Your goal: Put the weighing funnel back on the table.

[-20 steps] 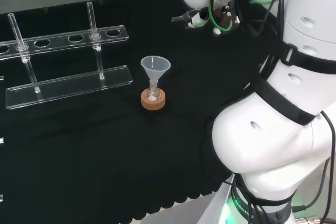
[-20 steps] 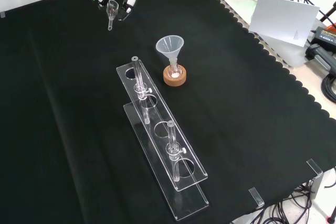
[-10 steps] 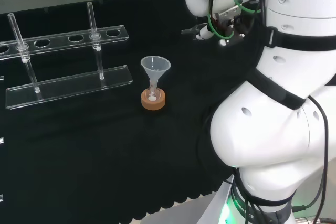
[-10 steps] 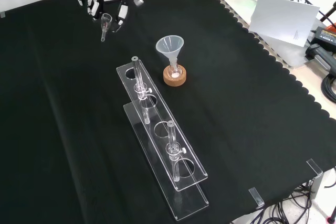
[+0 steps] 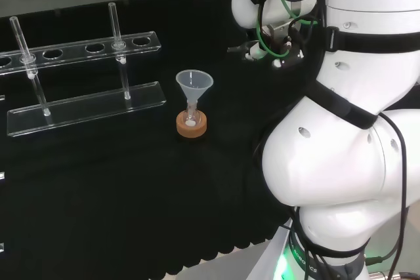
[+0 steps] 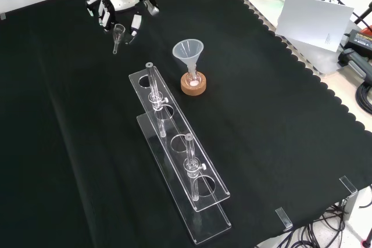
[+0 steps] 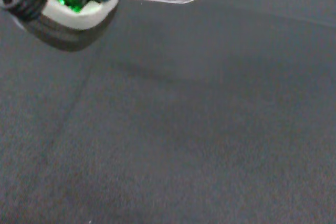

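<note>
Hand grasping the weighing funnel, upper left of the front view.
The hand (image 6: 121, 5) has its fingers curled round the weighing funnel (image 6: 118, 34), whose stem slants down toward the black cloth (image 6: 279, 120). The funnel (image 6: 189, 53) stands to its lower right.

One clear rack (image 6: 172, 127) stands on the one black cloth (image 6: 279, 143), with six holes in its top plate; two test tubes (image 6: 153, 88) (image 6: 190, 164) stand in it, which leaves four holes empty. There are two funnels, one big funnel (image 6: 188, 50) and one small weighing funnel (image 6: 118, 33), and under the big one are one small flask (image 6: 192, 78) and one cork ring (image 6: 193, 88). One white arm (image 5: 341, 162) is there, bearing one hand (image 6: 119, 4)
</note>
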Robot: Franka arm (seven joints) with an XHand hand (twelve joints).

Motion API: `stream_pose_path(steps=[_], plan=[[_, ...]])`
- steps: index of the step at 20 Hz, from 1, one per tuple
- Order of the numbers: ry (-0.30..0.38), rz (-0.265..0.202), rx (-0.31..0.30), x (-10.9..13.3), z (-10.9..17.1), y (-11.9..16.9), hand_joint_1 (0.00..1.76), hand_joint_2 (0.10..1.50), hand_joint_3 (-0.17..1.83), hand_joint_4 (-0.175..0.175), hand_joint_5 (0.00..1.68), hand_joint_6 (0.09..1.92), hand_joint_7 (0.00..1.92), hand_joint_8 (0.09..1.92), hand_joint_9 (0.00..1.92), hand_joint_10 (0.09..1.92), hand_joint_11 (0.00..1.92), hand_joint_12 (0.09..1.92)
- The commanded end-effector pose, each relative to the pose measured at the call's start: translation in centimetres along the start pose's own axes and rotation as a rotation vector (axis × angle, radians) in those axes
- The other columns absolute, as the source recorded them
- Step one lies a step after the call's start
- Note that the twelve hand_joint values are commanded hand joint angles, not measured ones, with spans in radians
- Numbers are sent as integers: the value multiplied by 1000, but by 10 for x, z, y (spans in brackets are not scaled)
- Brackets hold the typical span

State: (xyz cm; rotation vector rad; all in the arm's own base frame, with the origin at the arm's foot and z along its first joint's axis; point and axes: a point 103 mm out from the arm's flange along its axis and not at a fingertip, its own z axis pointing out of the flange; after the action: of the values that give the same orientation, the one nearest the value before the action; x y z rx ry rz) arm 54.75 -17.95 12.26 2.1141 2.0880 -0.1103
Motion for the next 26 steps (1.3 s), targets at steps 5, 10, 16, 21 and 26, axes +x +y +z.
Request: stream_pose_path(steps=[5,10,16,21,26], plan=[[2,16,58,5,24,1,1111,607,759,175,1269,721,1719,87,1212,134,326,1329],[-20,19,106,5,44,1,1111,607,758,175,1268,722,1720,87,1213,133,326,1329],[-39,16,154,5,60,-3,1110,608,758,175,1267,723,1721,87,1213,131,326,1328],[-54,18,191,5,70,-7,1110,608,758,175,1267,724,1721,87,1214,130,326,1328],[-56,14,262,7,74,-9,1091,665,684,175,1219,769,1674,87,1195,118,308,1335]])
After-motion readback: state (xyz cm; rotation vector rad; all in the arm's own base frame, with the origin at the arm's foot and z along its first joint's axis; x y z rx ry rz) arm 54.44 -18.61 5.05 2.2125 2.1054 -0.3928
